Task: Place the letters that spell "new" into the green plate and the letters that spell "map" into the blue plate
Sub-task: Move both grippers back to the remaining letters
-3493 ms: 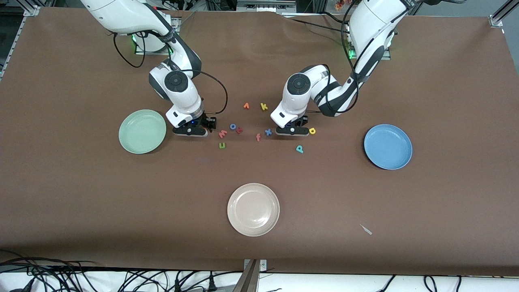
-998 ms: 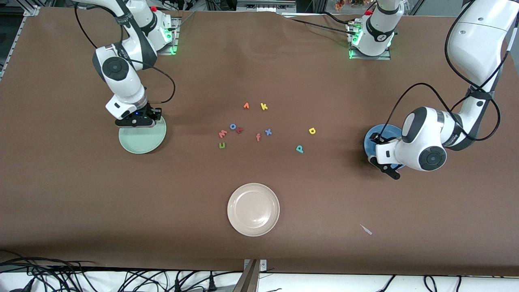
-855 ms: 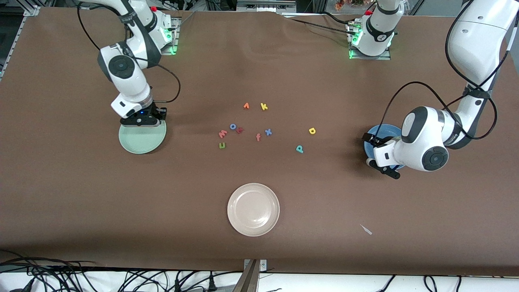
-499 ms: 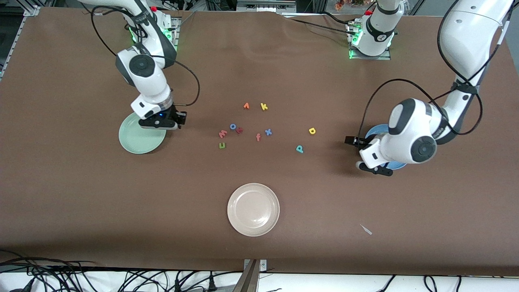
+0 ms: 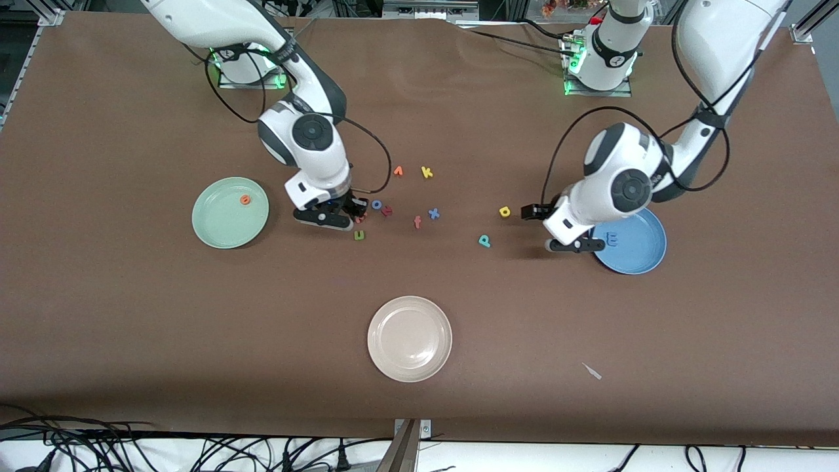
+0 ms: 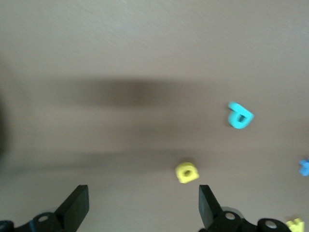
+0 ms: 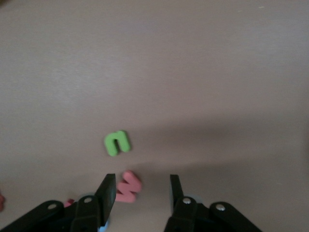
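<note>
Foam letters are now in both plates: an orange e (image 5: 245,200) lies in the green plate (image 5: 211,233) and a blue m (image 5: 613,240) in the blue plate (image 5: 645,252), so one letter of each word is delivered. Both arms have come back to the cluster. The right gripper (image 7: 140,189), fingers part-spread and empty, hangs over the pinkish w (image 7: 127,186) beside the green n (image 7: 117,142). The left gripper (image 6: 143,205), fingers wide apart, points toward the yellow a (image 6: 186,172) and teal p (image 6: 239,116). The plates look smooth and rimmed, the brown surface matte.

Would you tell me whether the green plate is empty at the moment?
Not empty: the green plate holds one orange letter, lying inside near its rim.
</note>
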Robot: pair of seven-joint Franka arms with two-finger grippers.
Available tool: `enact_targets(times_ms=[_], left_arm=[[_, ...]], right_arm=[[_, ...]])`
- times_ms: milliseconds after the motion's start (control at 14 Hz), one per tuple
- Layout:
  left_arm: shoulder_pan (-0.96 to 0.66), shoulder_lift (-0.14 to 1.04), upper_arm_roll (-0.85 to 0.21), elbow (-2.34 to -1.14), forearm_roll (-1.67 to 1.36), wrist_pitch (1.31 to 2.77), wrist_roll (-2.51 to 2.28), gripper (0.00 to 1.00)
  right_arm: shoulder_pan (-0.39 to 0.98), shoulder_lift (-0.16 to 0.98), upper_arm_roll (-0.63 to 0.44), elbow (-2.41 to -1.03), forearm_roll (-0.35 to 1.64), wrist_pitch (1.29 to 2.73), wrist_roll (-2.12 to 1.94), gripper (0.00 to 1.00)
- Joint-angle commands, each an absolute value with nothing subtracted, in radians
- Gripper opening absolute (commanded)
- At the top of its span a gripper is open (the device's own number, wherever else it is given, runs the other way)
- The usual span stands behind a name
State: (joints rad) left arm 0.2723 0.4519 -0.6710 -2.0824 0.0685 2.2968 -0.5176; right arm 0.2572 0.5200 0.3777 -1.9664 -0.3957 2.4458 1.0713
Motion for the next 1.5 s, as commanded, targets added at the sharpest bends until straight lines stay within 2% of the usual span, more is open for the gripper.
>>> enact_targets(times_ms=[0, 214, 499, 784, 927, 1069, 1141, 1283, 1426], left_arm=[[0.237, 0.406, -0.689, -2.186, 0.161, 2.41, -0.71, 1.0], [0.155, 0.443, -0.689, -2.183, 0.282, 2.419, -0.918, 1.0], [0.106, 0.52, -0.686, -2.168, 0.432, 2.476, -1.109, 1.0], [0.106, 0.569, -0.68, -2.16, 0.558, 2.485, -1.169, 0.9], [0.11, 0.577, -0.678, -2.155, 0.561, 2.485, -1.167, 0.82], [0.113, 0.583, -0.677, -2.152, 0.561, 2.485, -1.166, 0.77], [0.114, 0.583, -0.675, -2.152, 0.563, 2.485, -1.161, 0.73], [0.115, 0.584, -0.673, -2.152, 0.577, 2.485, -1.155, 0.71], [0.117, 0.587, -0.672, -2.152, 0.583, 2.485, -1.154, 0.67]], right_arm=[[0.298, 0.632, 0.348, -1.855, -0.445, 2.428, 1.088, 0.58], [0.302, 0.637, 0.328, -1.853, -0.474, 2.442, 1.037, 0.63], [0.324, 0.647, 0.318, -1.855, -0.466, 2.483, 1.042, 0.64], [0.356, 0.661, 0.29, -1.856, -0.469, 2.513, 1.043, 0.64], [0.359, 0.664, 0.282, -1.858, -0.468, 2.519, 1.045, 0.63], [0.359, 0.664, 0.282, -1.861, -0.468, 2.519, 1.045, 0.61], [0.359, 0.664, 0.278, -1.862, -0.468, 2.519, 1.043, 0.57], [0.359, 0.664, 0.276, -1.862, -0.469, 2.519, 1.043, 0.46], [0.359, 0.664, 0.276, -1.864, -0.469, 2.52, 1.042, 0.41]])
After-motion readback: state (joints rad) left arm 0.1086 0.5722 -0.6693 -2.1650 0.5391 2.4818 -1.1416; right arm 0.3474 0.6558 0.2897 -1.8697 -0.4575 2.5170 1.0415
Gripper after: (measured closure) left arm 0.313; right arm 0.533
